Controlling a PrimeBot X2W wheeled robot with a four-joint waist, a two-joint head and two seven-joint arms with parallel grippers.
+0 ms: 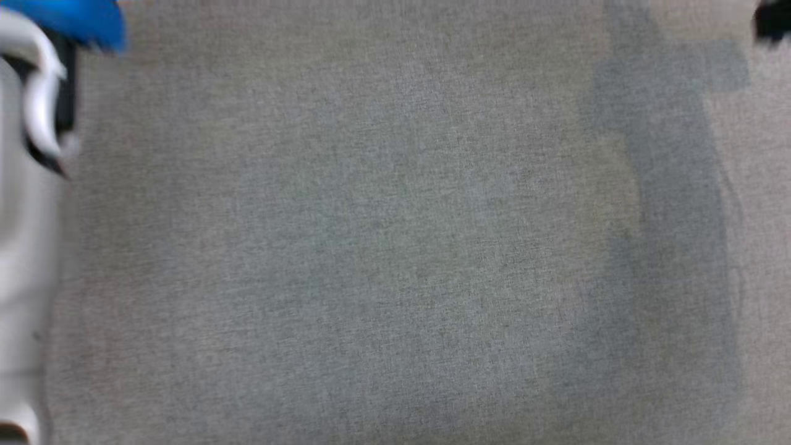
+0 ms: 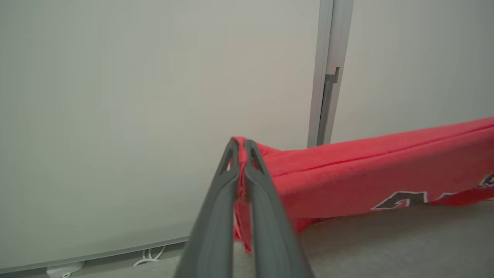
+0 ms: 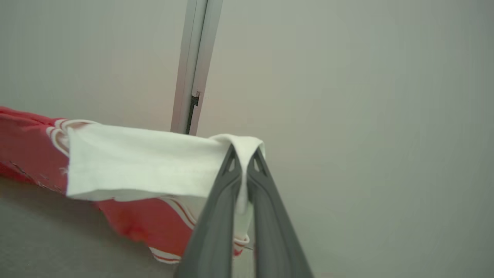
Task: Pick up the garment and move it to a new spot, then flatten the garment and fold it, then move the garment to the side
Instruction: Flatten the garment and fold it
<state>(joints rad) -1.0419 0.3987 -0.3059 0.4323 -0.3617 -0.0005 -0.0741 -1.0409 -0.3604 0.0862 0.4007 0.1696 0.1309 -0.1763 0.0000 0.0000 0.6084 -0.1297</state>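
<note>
Over open grey surface (image 1: 371,247), taut garment (image 2: 366,173) edge

The left gripper (image 2: 241,144) has its long dark fingers pinched together on the garment (image 2: 347,173); the right gripper (image 3: 245,152) clamps its white fold likewise, fingers nearly touching; a pale forearm (image 1: 28,259), blurred, lies along the head view's left edge.

The garment (image 2: 366,173) stretches left to right between the grippers, its left end pinched in the left gripper (image 2: 240,144) and its right end in the right gripper (image 3: 243,152). It hangs over the surface (image 1: 395,247), perhaps touching it. Behind stands a wall (image 2: 115,116) with an upright post (image 2: 328,77). Cables (image 2: 148,256) lie at the wall's foot, to the left.
</note>
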